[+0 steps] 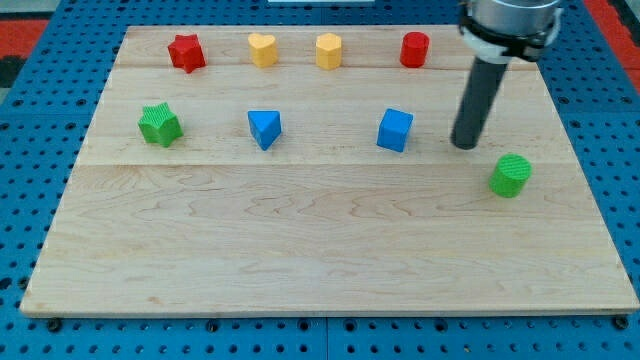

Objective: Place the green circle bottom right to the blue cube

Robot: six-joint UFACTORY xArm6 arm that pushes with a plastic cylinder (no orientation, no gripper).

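Note:
The green circle (511, 175) is a short green cylinder lying near the board's right edge, below and to the right of the blue cube (395, 130). My tip (464, 144) rests on the board between the two, right of the blue cube and up-left of the green circle. It touches neither block.
A red star (186, 52), a yellow heart (262, 49), a yellow hexagon (329, 50) and a red cylinder (415, 49) line the view's top. A green star (159, 125) and a blue triangle (264, 128) sit left of the cube on the wooden board (300, 250).

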